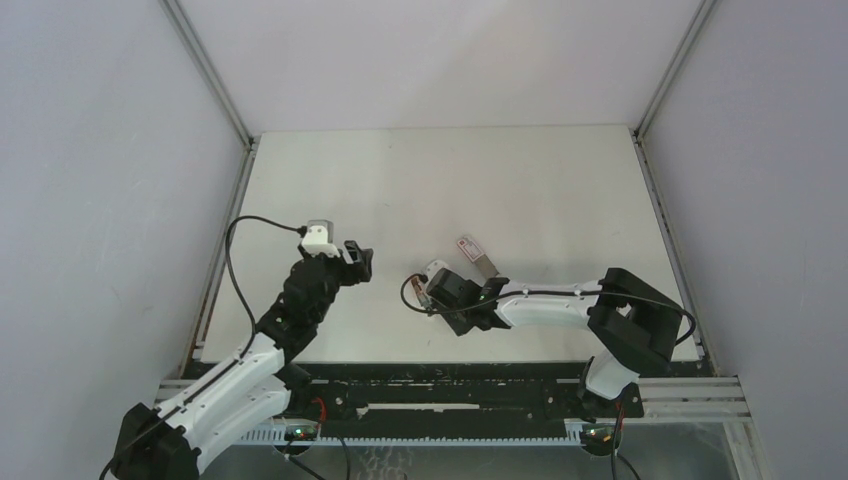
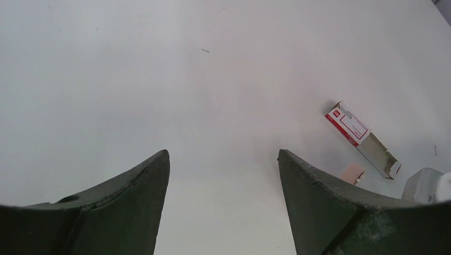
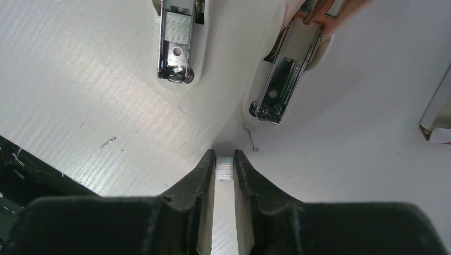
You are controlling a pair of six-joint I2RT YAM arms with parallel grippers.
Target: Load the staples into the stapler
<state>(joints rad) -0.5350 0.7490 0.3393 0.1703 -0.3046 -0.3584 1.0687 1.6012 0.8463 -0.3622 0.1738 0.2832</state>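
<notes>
My right gripper (image 3: 225, 159) is shut on a short grey block of staples (image 3: 225, 169), pinched between its fingertips just above the table. Right ahead of it lie two pinkish-white staplers with bare metal channels, pointing at me. The left one (image 3: 175, 42) has a ribbed grey strip in its channel and the right one (image 3: 279, 79) is angled. From above, the staplers are seen at the right gripper (image 1: 445, 296). The opened staple box (image 1: 478, 256) lies just beyond. My left gripper (image 1: 360, 262) hovers open to the left, holding nothing.
The staple box (image 2: 361, 139) with its red-marked label lies flat, its sleeve open. A loose staple (image 3: 108, 141) and a bent wire (image 3: 250, 139) lie on the white table (image 1: 520, 190). The table's near edge and a black rail (image 3: 21, 175) are to the right gripper's left.
</notes>
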